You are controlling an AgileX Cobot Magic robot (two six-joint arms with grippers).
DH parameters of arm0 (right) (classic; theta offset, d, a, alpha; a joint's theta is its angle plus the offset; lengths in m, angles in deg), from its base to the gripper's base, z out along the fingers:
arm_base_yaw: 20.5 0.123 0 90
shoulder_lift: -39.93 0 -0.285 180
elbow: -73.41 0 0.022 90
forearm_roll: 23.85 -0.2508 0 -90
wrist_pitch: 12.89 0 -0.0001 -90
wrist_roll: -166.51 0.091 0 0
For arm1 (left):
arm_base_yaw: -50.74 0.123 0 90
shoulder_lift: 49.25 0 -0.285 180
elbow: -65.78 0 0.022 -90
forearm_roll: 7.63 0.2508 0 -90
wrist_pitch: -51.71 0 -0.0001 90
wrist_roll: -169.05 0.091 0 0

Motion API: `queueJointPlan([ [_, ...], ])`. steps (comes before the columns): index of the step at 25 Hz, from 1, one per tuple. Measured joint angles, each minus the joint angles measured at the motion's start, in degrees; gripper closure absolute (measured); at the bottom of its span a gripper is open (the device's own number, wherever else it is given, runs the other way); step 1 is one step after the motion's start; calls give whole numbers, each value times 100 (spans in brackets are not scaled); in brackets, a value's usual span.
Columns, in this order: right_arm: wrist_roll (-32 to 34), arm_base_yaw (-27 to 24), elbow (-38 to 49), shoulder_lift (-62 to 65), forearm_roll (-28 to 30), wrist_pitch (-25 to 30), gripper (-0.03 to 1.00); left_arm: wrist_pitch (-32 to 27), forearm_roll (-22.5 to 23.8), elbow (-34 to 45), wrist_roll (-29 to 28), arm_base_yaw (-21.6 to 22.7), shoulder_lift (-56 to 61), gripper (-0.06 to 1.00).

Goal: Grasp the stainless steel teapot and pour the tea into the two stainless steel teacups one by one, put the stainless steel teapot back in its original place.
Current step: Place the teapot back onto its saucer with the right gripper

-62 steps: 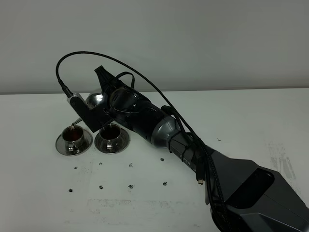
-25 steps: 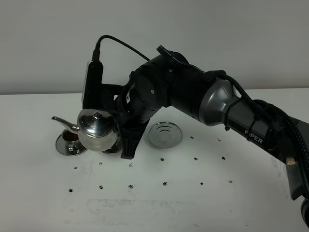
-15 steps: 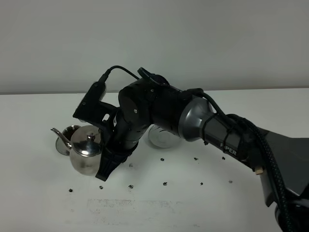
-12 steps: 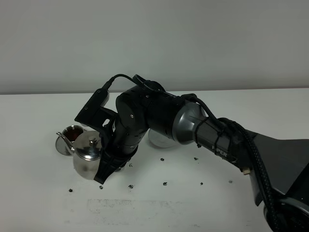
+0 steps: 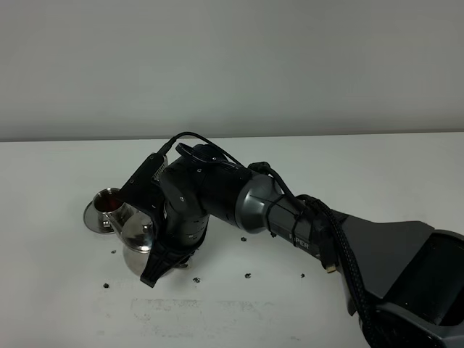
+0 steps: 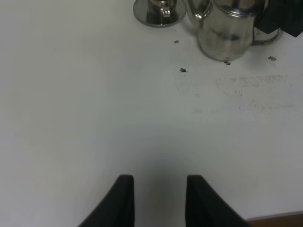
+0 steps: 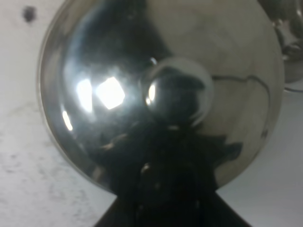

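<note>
— White, matte tabletop (image 5: 304, 304) with small dark specks under everything. What does the right gripper (image 5: 161, 255) have?

— Its black jaws are clamped on the stainless steel teapot (image 5: 139, 243), a rounded mirror-bright pot; the knobbed lid (image 7: 176, 92) sits right below the wrist camera.

— And beyond it?

— Just past the spout, a small shiny teacup (image 5: 109, 203) holding dark tea, on its round saucer (image 5: 93, 216).

— The left gripper (image 6: 157, 198)?

— Open and empty, well apart.

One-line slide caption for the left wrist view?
Idle left end effector over white table; shiny steel teapot beside a saucered steel cup.
</note>
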State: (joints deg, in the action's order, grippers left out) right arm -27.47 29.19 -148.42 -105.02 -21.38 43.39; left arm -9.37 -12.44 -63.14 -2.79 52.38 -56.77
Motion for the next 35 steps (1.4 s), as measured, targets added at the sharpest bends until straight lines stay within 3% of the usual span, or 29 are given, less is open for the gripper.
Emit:
queueJointPlan([
  [5, 66, 0, -66, -26, 193, 23, 79, 0, 0, 0, 0, 0, 0, 66],
  [12, 66, 0, -659, 64, 139, 536, 79, 0, 0, 0, 0, 0, 0, 66],
  [21, -102, -212, -642, 861, 39, 536, 79, 0, 0, 0, 0, 0, 0, 66],
  [28, 62, -765, 893, 1672, 45, 78, 79, 0, 0, 0, 0, 0, 0, 66],
  [35, 650, -1516, 2396, 2122, -89, -1042, 79, 0, 0, 0, 0, 0, 0, 66],
])
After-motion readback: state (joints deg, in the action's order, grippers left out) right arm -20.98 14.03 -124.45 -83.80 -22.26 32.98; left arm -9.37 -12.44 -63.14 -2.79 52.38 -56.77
